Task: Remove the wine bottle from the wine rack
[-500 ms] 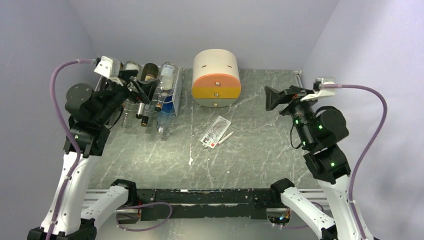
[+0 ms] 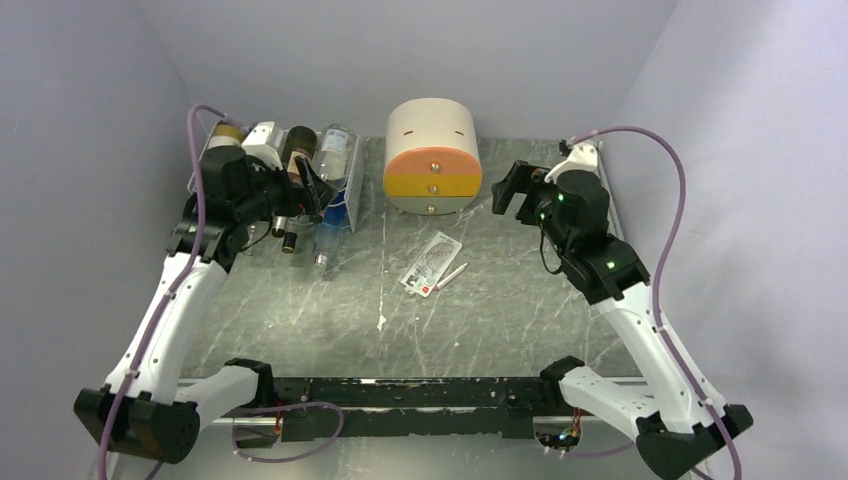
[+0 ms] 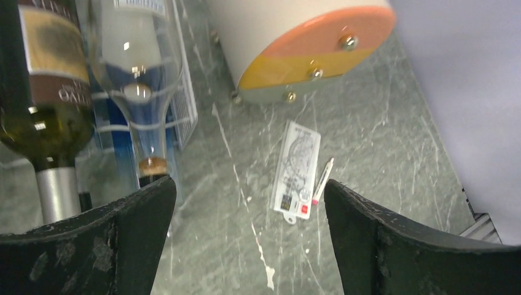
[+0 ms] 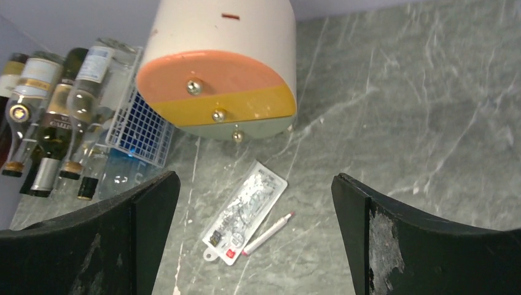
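1. From the top view, the wine rack (image 2: 335,205) stands on the desk (image 2: 500,300) with every bottle lying in it, necks pointing my way. A clear bottle (image 2: 338,152) lies on its right side. My left end effector (image 2: 310,190) hangs right at the rack's front, above the necks. My right end effector (image 2: 510,190) sits well to the right of the rack, beyond the drawer cabinet (image 2: 432,155).

2. Through the left wrist view, the left end effector's fingers are spread wide with nothing between them. A dark bottle (image 3: 49,92) with a tan label lies in the rack beside the clear one, whose corked neck is just beside my left finger. A card (image 3: 298,169) and a pen (image 3: 322,181) lie right of the rack.

3. Through the right wrist view, the right end effector is also spread wide and empty, with the rack off to its left.

4. I judge this the approach step, with no bottle gripped yet. Next I need to centre the left fingers around one neck, close on it, then draw that bottle out along its own length without nudging its neighbours.
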